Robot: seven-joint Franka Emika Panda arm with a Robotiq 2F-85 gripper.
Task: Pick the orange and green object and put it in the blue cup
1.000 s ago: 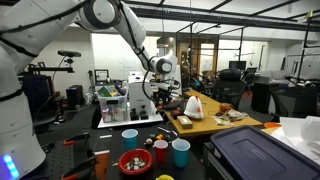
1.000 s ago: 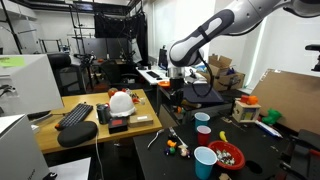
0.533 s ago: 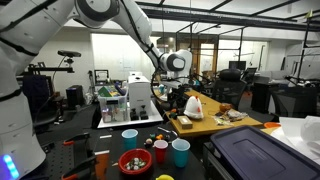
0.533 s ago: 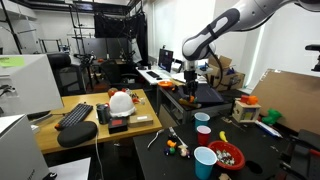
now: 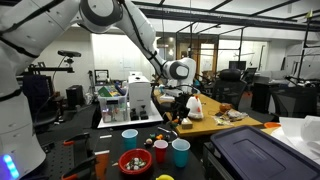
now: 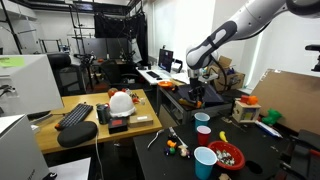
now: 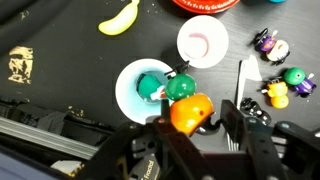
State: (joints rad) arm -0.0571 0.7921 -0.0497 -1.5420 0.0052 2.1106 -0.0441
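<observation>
In the wrist view, the jaws clamp the orange and green object, partly hiding the blue cup.

Two blue cups in an exterior view: one blue cup off alone, one blue cup next to the red cup. One red cup. One red bowl. One yellow banana. One orange and green object.

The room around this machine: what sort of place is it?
Probably a robotics lab or workshop: a big white robot arm reaches over a black workbench, and beside it stands a wooden desk with a computer keyboard.
</observation>
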